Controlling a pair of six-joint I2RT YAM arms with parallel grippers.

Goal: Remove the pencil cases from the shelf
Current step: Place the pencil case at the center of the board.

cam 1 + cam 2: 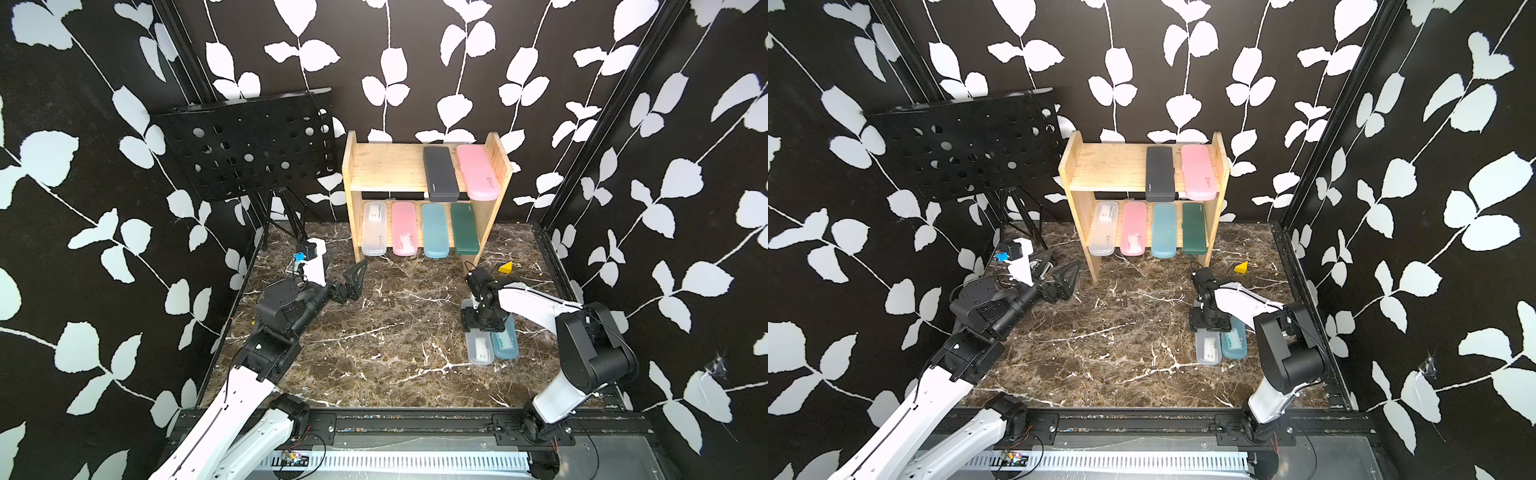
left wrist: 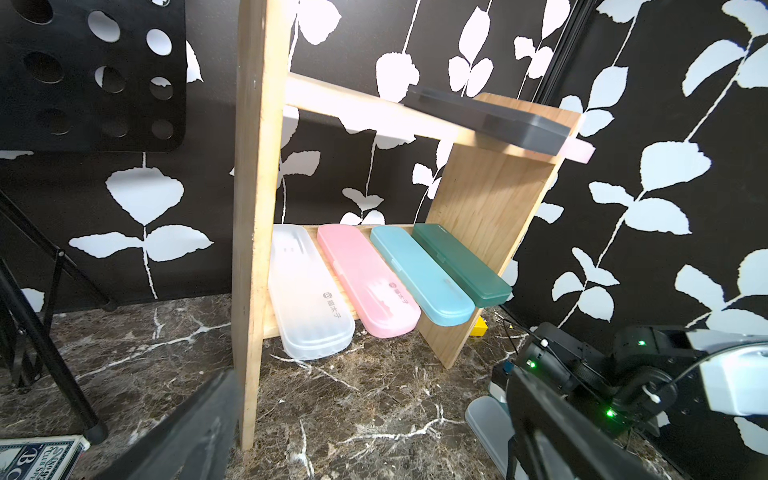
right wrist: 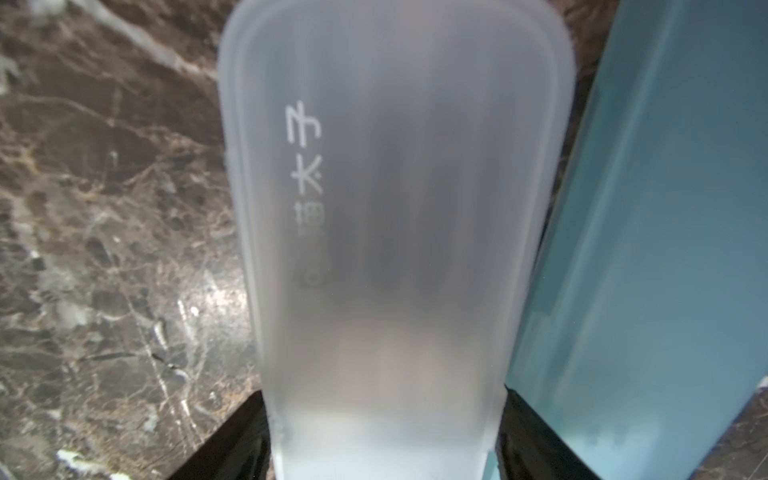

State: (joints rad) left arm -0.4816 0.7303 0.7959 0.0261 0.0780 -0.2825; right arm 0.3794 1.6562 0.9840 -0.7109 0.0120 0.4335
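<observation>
Right fingers (image 3: 224, 440): closed against both long edges of a frosted clear case (image 3: 395, 208), pinching it on the half nearer the shelf (image 1: 386, 166). This case lies on the desk (image 1: 395, 332), well in front of the shelf and toward the right side; a teal case (image 3: 665, 208) lies just beside it, parallel, also on the desk.

Left fingers (image 1: 356, 272): spread wide, holding nothing; they hover above the desk near the shelf's left side panel.

Shelf, upper tier: a black case (image 1: 440, 174) and a pink case (image 1: 477, 171) lie side by side at the right end; both overhang the front edge.

Shelf, lower tier: four cases lie side by side, all overhanging the front edge; from left to right, a second frosted case (image 1: 374, 228), a second pink case (image 1: 404, 228), a second teal case (image 1: 435, 230), a dark green case (image 1: 464, 228).

Surroundings: a black perforated music stand (image 1: 249, 145) stands left of the shelf; a small yellow piece (image 1: 505, 268) lies on the desk just right of the shelf's right panel.
</observation>
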